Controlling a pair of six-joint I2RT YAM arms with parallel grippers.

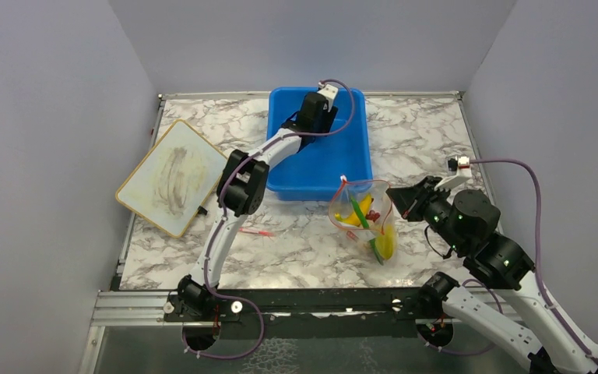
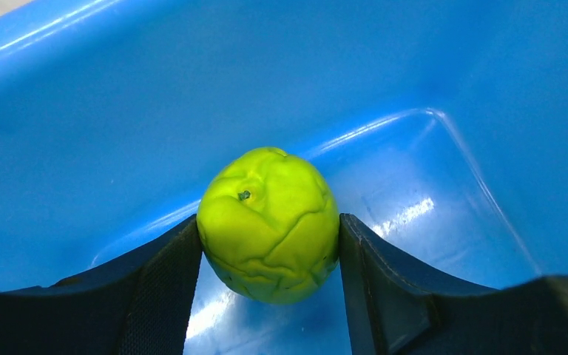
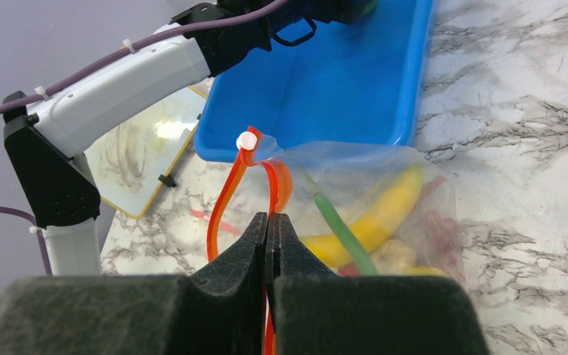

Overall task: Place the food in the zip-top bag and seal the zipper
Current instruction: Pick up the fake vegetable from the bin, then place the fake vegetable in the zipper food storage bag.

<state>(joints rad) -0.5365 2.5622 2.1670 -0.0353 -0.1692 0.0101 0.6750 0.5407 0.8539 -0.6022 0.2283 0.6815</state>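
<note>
My left gripper is inside the blue tub and shut on a green lime, with both pads against its sides. In the top view it is at the tub's far end. My right gripper is shut on the orange-red zipper of the clear zip-top bag and holds its mouth up. The bag holds a yellow banana, red pieces, a green stem and other food. In the top view the right gripper is at the bag's right side.
A framed board lies at the left of the marble table. A thin loose red stick lies near the left arm's forearm. The tub's walls surround the left gripper.
</note>
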